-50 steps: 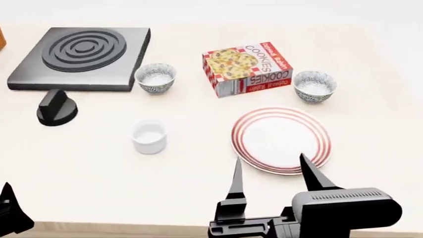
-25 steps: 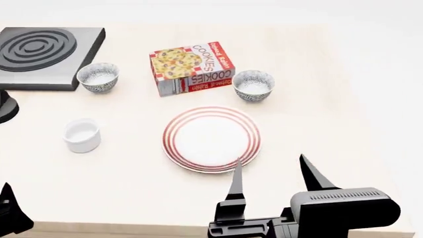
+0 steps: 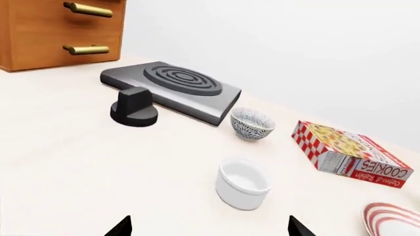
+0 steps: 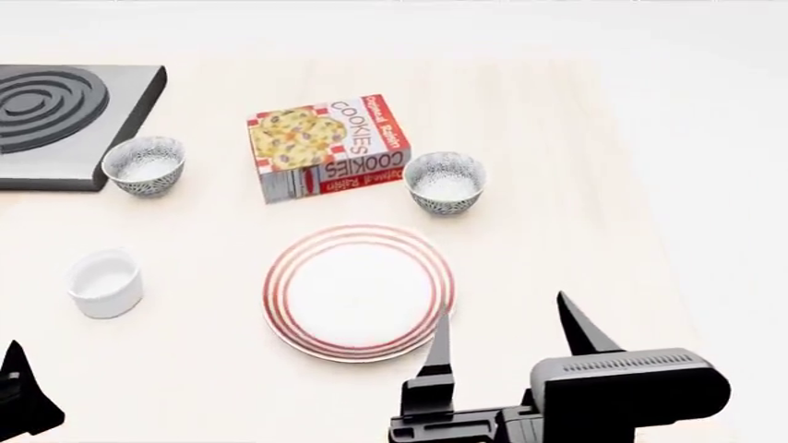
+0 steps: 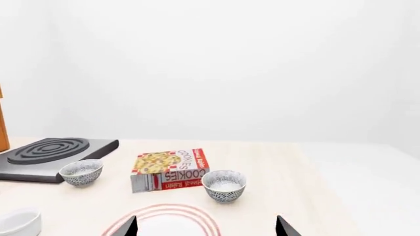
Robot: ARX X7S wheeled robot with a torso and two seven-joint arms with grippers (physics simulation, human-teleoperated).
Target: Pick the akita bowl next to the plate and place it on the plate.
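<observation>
Pale wood-grain table (image 4: 579, 138) under a plain white backdrop; my head view looks down over it. The plate (image 4: 358, 291) lies flat near the table's front, and the akita bowl (image 4: 445, 182) stands upright just beyond its far right rim, close to it but apart, beside the right end of the cookie box (image 4: 328, 146). A second patterned bowl (image 4: 144, 164) sits well to the left against the corner of the black stove plate (image 4: 55, 106), and a plain white cup (image 4: 105, 282) stands left of the plate. My right gripper (image 4: 505, 332) hovers at the front edge with its two dark fingers spread and nothing between them (one fingertip overlaps the plate's near rim in this view; contact cannot be judged). My left gripper (image 4: 22, 392) shows only as a dark tip at the lower left corner here; its wrist view shows two fingertips set wide apart, (image 3: 205, 227) being the midpoint, holding nothing. That left wrist view alone reveals a wooden drawer cabinet (image 3: 62, 32) with brass handles behind the stove plate, and a black knob (image 3: 135, 107) in front of it. The right wrist view faces the akita bowl across the plate's far rim and shows the blank wall (image 5: 217, 64) behind the table.
</observation>
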